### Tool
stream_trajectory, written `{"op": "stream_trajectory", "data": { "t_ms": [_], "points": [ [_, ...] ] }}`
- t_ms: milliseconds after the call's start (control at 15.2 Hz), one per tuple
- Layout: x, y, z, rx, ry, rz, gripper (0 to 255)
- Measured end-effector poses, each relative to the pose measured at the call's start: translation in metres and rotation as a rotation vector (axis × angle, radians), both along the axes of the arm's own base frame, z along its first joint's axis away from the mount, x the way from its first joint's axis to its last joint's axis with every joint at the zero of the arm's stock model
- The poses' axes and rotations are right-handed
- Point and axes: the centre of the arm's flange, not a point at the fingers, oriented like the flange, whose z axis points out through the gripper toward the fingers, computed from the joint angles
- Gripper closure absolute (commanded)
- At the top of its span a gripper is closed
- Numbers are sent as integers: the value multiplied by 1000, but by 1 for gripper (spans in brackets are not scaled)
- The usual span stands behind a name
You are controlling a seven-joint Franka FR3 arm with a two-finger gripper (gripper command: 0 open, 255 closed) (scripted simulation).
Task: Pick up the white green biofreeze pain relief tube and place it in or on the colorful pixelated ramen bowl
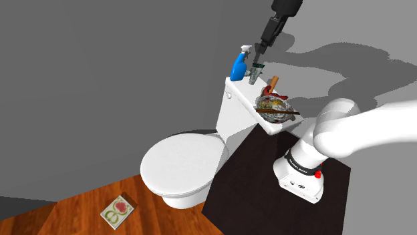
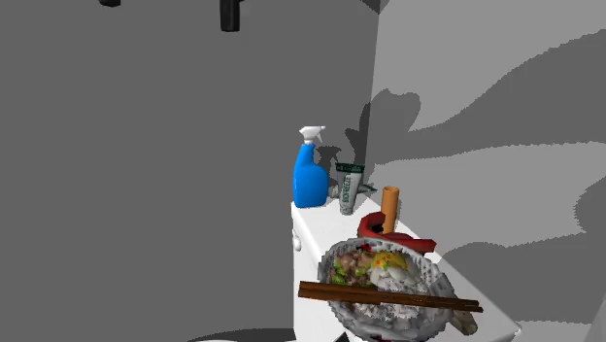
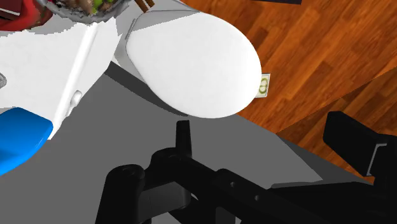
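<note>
Gripper (image 1: 258, 52): all black, hanging on the arm from above; whether it is open or closed cannot be told, and it has hold of nothing. Tube (image 1: 256, 73) (image 2: 348, 188): white with green lettering, upright on the toilet tank (image 1: 234, 113) top, standing free, below the gripper in the shoulder view. Spray bottle (image 1: 238, 67) (image 2: 310, 180): blue, white nozzle, just beside the tube. Red object with orange handle (image 1: 272, 85) (image 2: 384, 222): between tube and bowl. Ramen bowl (image 1: 274, 108) (image 2: 388, 287): mottled, filled, brown chopsticks (image 2: 388, 296) laid across the rim, on the same tank top, apart from the tube. Toilet lid (image 1: 179, 163) (image 3: 191, 63): white, closed. Floor (image 1: 73, 213): wood, with a small card (image 1: 118, 211) on it.
</note>
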Motion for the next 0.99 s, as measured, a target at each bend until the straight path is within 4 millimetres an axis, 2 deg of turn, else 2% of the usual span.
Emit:
{"op": "stream_trajectory", "data": {
  "t_ms": [132,792,990],
  "points": [
    [1,-4,-2,-1,0,2,0],
    [34,-102,-69,-27,7,36,0],
    [51,-134,-88,-35,9,47,0]
  ]
}}
